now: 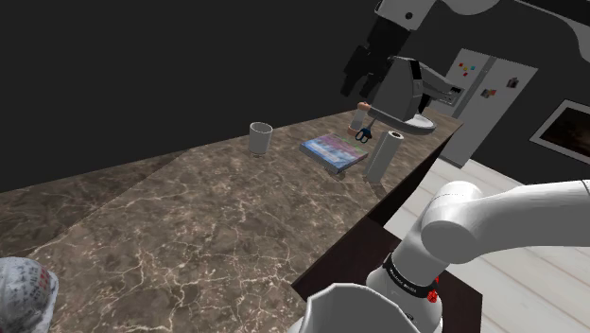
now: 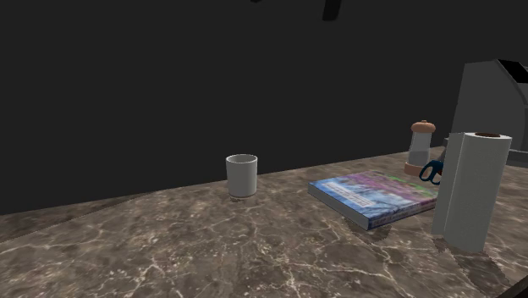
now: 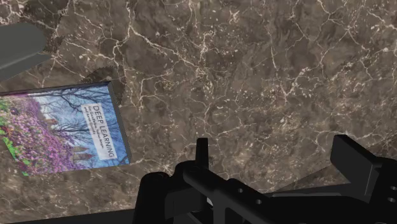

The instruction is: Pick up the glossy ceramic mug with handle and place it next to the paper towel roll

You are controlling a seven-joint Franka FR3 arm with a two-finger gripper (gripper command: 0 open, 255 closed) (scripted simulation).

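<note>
The mug (image 1: 260,138) is a plain pale cup standing upright on the dark marble counter (image 1: 217,218), near its far edge; no handle shows. In the second exterior view the mug (image 2: 241,176) stands to the left of a book. The white paper towel roll (image 1: 382,156) stands upright near the counter's front edge, and the roll (image 2: 470,190) is right of the book in the second exterior view. My black gripper (image 1: 359,83) hangs high above the counter, past the book's end and well away from the mug. In the wrist view the gripper (image 3: 280,159) is open, with only marble between its fingers.
A colourful book (image 1: 333,151) lies flat between mug and roll; the book (image 3: 60,130) lies beside the fingers. A shaker (image 1: 360,117) and blue-handled scissors (image 1: 363,134) sit behind it, before a grey coffee machine (image 1: 411,90). A fridge (image 1: 487,95) stands beyond the counter.
</note>
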